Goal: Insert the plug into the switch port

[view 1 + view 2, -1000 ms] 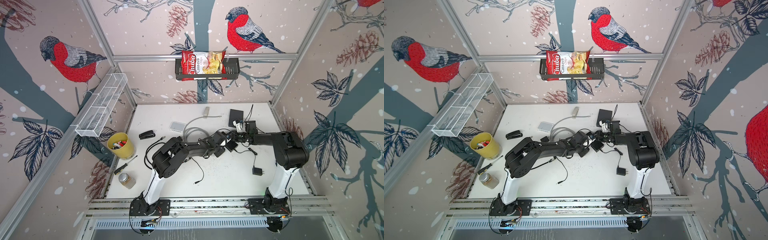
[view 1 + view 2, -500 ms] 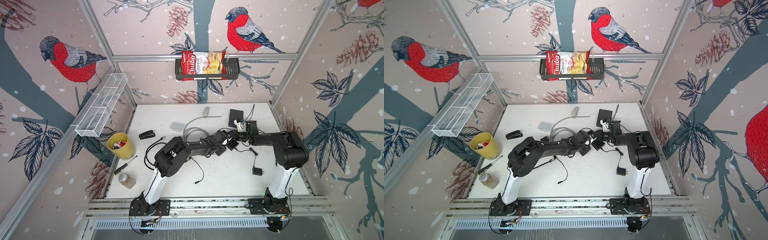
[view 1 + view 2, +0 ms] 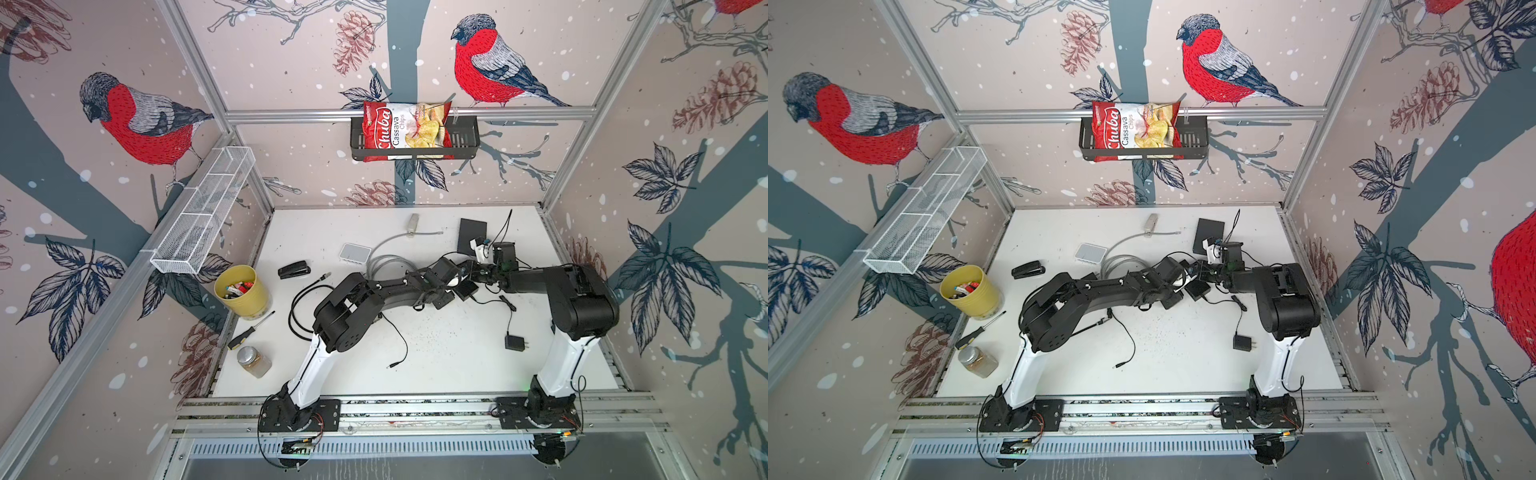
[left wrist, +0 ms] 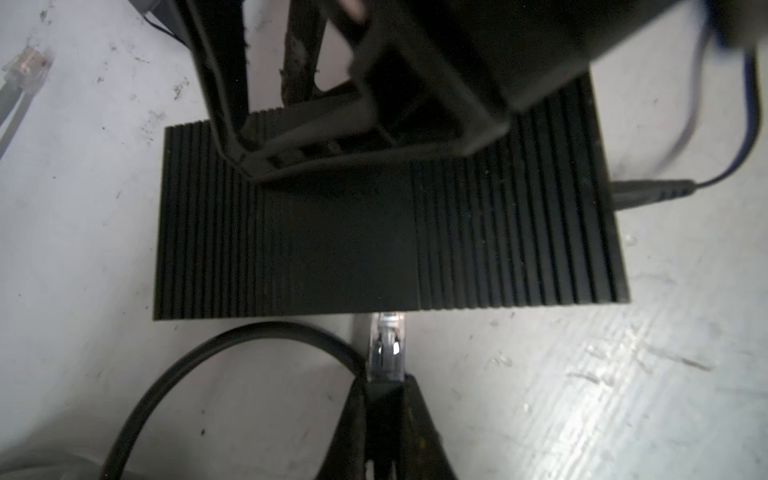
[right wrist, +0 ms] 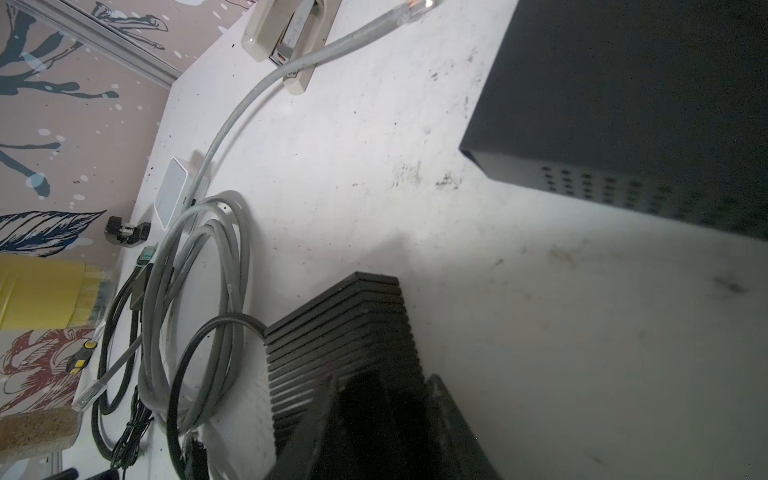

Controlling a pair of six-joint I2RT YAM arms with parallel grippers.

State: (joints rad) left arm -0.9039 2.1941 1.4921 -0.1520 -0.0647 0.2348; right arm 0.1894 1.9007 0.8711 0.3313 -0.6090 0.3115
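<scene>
Plug pinched in the left gripper, nose right at the switch

In the left wrist view the left gripper (image 4: 386, 384) is squeezed tight on the clear plug (image 4: 386, 349). The plug pokes straight out past its fingertips, and the tip meets the near edge of the black ribbed switch (image 4: 374, 241) just ahead. I honestly can't tell how far it sits in a port. The plug's black cable (image 4: 232, 345) curls off to one side of that gripper across the white table (image 4: 582, 395). The right gripper (image 5: 386, 399) comes at the switch from the opposite edge. It looks clamped on it, with the ribbed body sitting between its fingers.
</scene>
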